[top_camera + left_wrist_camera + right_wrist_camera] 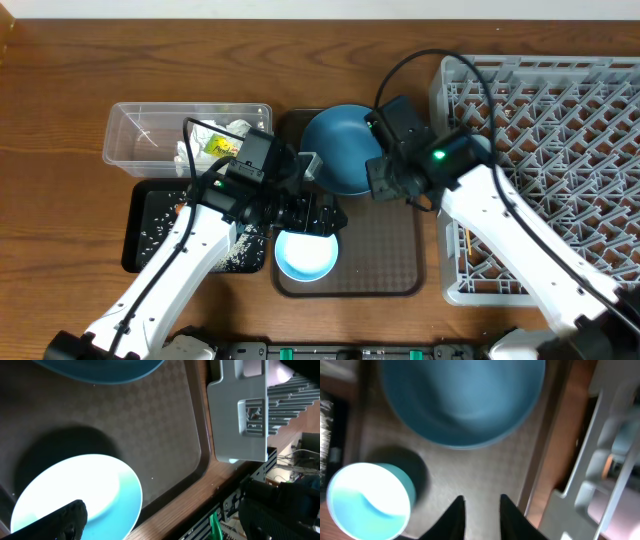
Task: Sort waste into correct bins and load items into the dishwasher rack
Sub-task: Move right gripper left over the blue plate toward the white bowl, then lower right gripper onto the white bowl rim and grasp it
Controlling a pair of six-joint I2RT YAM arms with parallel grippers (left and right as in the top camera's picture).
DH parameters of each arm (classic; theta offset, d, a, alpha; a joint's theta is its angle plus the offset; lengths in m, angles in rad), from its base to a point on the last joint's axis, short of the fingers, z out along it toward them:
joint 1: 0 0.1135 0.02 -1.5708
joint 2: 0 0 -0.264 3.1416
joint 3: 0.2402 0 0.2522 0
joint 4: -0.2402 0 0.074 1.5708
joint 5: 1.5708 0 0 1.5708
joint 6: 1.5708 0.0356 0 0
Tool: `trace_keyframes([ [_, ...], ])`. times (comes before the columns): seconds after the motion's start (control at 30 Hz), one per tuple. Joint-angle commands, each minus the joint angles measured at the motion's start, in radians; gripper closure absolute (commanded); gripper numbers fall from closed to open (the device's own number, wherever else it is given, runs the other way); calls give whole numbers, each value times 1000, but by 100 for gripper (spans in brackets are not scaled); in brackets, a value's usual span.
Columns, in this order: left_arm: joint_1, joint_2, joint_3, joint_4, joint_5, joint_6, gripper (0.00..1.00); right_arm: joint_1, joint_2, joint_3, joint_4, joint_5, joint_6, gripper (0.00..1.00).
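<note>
The large blue plate (340, 150) lies at the back of the brown tray, and the white bowl with pale blue outside (307, 255) sits at the tray's front. My left gripper (312, 216) hangs open just above the bowl's far rim. In the left wrist view the bowl (80, 495) reaches in beside one finger (65, 521) of the wide-spread left gripper (170, 527). My right gripper (380, 180) is at the plate's right edge. In the blurred right wrist view the right gripper (482, 502) stands a little open over bare tray, below the plate (465, 400), nothing between its fingers.
The brown tray (385, 255) lies between the bins and the grey dishwasher rack (560, 110). The clear tub (150, 135) holds white paper wads with a yellow-green wrapper (222, 147). The black bin (150, 225) has rice grains in it. The rack's corner (240, 415) stands close to the tray.
</note>
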Motion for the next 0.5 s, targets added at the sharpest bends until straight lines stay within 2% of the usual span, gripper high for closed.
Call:
trace_keyframes([
  [0.0, 3, 2, -9, -2, -13, 13, 1, -4, 36, 11, -48, 28, 62, 83],
  [0.07, 3, 2, -9, -2, -13, 13, 1, -4, 50, 11, -95, 29, 94, 87],
  [0.2, 3, 2, -9, -2, -13, 13, 1, -4, 55, 11, -154, 27, 136, 88],
  [0.4, 3, 2, -9, 2, -13, 13, 1, -3, 55, 10, -163, -53, 142, 78],
  [0.47, 11, 2, -8, 19, -62, 14, 1, -3, 55, 10, -166, -67, 142, 77],
])
